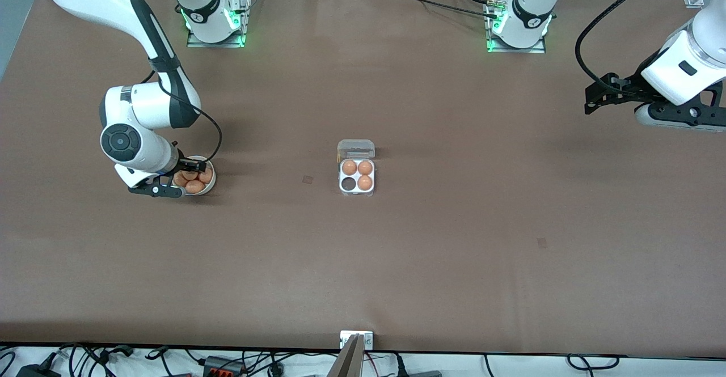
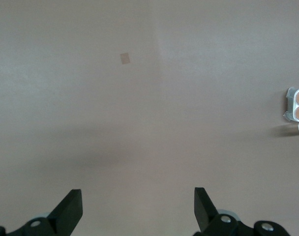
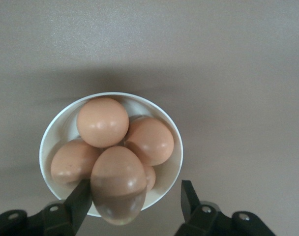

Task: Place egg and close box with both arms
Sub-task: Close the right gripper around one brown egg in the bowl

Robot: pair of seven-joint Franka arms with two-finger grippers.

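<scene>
- The wide, matte brown tabletop (image 1: 454,241) fills nearly the whole front view; two small, slightly darker square patches mark it, one (image 1: 307,179) just beside the carton toward the right arm's end, another (image 1: 542,242) nearer the front camera toward the left arm's end.
- Along the edge nearest the front camera lie black cables (image 1: 102,360) and a small metal bracket (image 1: 356,339); the arm bases glow green at the top.
- The small square clear-plastic egg box (image 1: 357,175) sits at the middle of the tabletop, its transparent hinged lid (image 1: 356,149) swung open on the side farther from the front camera. Three cells hold light-brown eggs; the fourth cell (image 1: 347,184), nearer the camera, is dark and unfilled.
- The round white bowl (image 3: 51,132) stands toward the right arm's end, heaped with smooth light-brown eggs.
- The right claw (image 3: 134,199) is down at the bowl, fingers spread apart, released; one light-brown oval egg (image 3: 118,183) lies between them, touching one finger (image 3: 81,202) only.
- The left claw (image 2: 138,209) waits above bare tabletop at its own end, fingers wide apart and holding nothing.
</scene>
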